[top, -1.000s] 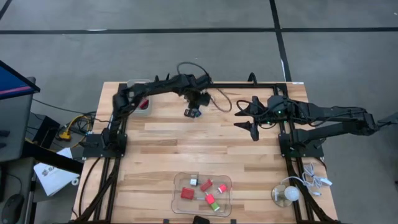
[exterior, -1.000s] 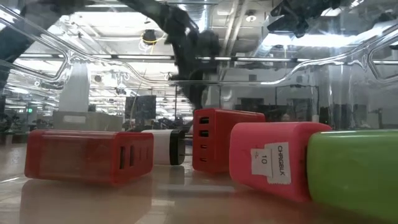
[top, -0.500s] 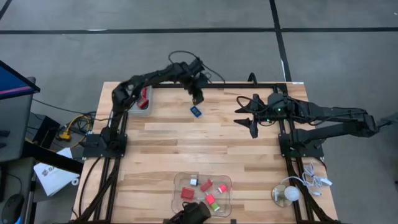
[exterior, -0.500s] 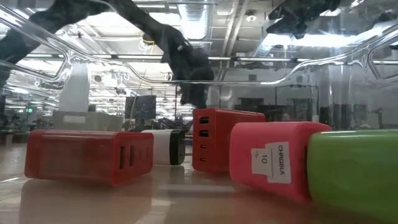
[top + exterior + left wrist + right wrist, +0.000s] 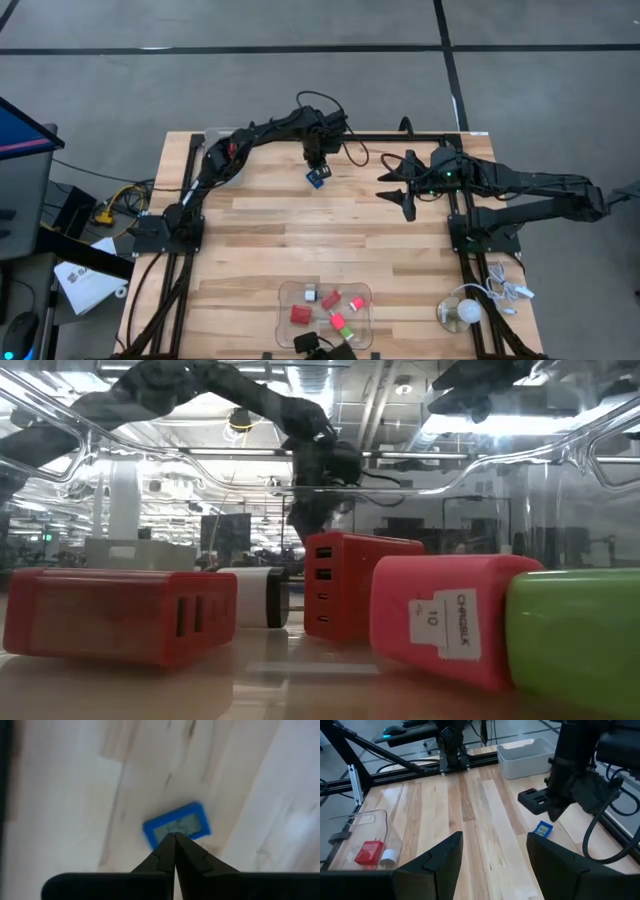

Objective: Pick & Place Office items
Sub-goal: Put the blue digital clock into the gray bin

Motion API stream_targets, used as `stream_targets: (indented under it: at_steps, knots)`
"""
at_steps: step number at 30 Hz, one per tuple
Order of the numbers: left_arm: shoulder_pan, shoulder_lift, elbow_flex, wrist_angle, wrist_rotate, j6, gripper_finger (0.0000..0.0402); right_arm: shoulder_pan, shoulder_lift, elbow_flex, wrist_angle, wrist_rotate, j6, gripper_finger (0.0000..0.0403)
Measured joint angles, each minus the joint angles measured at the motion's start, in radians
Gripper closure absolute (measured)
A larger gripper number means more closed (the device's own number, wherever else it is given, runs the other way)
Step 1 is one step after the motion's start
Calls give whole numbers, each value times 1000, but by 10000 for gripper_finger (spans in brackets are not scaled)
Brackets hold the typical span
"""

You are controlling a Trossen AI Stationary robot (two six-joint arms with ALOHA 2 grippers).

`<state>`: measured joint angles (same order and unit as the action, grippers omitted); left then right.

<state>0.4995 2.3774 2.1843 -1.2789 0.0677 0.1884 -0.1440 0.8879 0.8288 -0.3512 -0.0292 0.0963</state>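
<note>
Wooden tabletop (image 5: 300,235), pale planks, black frame round it, grey floor beyond.

Left gripper (image 5: 174,836): I read its fingers (image 5: 192,857) pressed together to a point, nothing between them, tips hovering over a blue piece (image 5: 177,825) with a pale centre. From above, that blue piece lies flat on the planks near the far edge, just below the gripper head; whether the tips touch it I cannot tell. Left arm (image 5: 255,135) reaches from its base at the table's left along the far edge.

Right gripper (image 5: 492,865): fingers (image 5: 432,865) spread well apart, holding nothing, raised over the right side of the table, well apart from the blue piece.

Clear tray (image 5: 284,318) at the near edge holds the other items I can count: red blocks (image 5: 301,312), a green one (image 5: 338,320), a small white one (image 5: 311,292). Low view sits right against them: red charger blocks (image 5: 120,628), a pink one (image 5: 445,615) with a label, green end at the right.

A white bin (image 5: 527,755) sits at the far left corner. White round bulb-like object (image 5: 462,312) with cable at the near right corner.
</note>
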Motion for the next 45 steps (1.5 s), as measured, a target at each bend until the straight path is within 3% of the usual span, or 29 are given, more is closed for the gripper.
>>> stream_targets:
  at_steps: [12, 17, 22, 27, 31, 34, 38, 42, 45]
  knots:
    - [56, -92, 45, -127, -78, 39, 401, 2, 0, 0, -8, -1, -2, 188]
    - [103, -115, 42, -177, 138, -43, 401, 2, 0, 0, -9, -1, 11, 188]
    - [86, -126, -31, -293, 191, -55, 401, 12, 0, 0, -36, -1, 19, 188]
    - [-7, -285, -179, -140, 307, -36, 401, 31, 0, 0, -69, 16, 24, 188]
    - [-122, -526, -410, 147, 305, -78, 401, 41, 15, -14, -104, 150, 41, 188]
    - [-236, -749, -642, 426, 212, -159, 401, 45, 28, -88, -82, 197, 61, 192]
    - [-424, -1023, -977, 783, -16, -235, 401, 44, 87, -191, 54, 200, 69, 227]
    - [-628, -1246, -1272, 1152, -326, -251, 401, 32, 216, -209, 241, 185, 69, 303]
    - [-771, -1346, -1451, 1420, -522, -235, 401, 16, 349, -156, 337, 132, 64, 375]
